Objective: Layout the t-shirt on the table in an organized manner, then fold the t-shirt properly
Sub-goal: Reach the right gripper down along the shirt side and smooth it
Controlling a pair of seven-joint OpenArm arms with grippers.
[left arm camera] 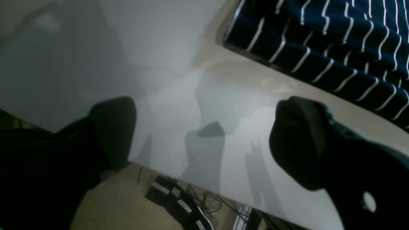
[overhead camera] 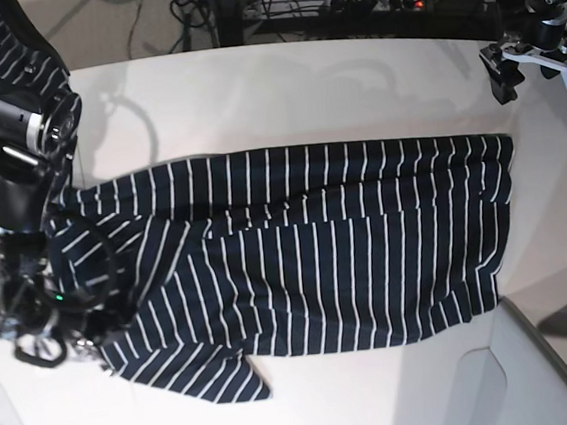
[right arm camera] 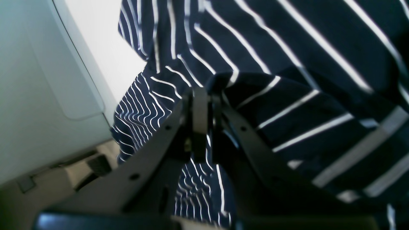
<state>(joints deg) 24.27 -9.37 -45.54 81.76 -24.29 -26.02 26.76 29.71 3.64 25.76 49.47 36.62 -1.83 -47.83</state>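
At the left of the base view, the right tool (overhead camera: pixel 68 324) is sitting low over the counter (overhead camera: pixel 282 97), clenched on a fold of the t-shirt (overhead camera: pixel 347 247). In the right wrist view the two dark fingers (right arm camera: pixel 199 118) are pressing together with the striped navy cloth pinched between them, and the fabric is bunching up and draping over and beside that tool (right arm camera: pixel 202 95). More of the shirt (right arm camera: pixel 287 64) is filling the space ahead of and to the right of the tool, while a bare white strip of counter (right arm camera: pixel 105 48) is showing to its left.

Away from the right tool, the shirt is lying spread across the middle of the counter, its stripes running across the garment's length. The end nearest the right tool is rumpled, with a sleeve-like flap folding over below and beside it. The far end is lying flatter, with a fairly straight edge.

At the right of the base view, the left tool (overhead camera: pixel 502 73) is hovering above the counter's far corner, apart from the shirt's upper edge. In the left wrist view its two dark fingers (left arm camera: pixel 111 127) are standing wide apart, released and holding nothing, with bare counter (left arm camera: pixel 159 64) between them. From this tool (left arm camera: pixel 204 127), an edge of the striped shirt (left arm camera: pixel 319 41) is lying ahead and to the right, not touching it. Beyond the counter's edge, cables and dark boxes are lying on the floor (left arm camera: pixel 127 201).
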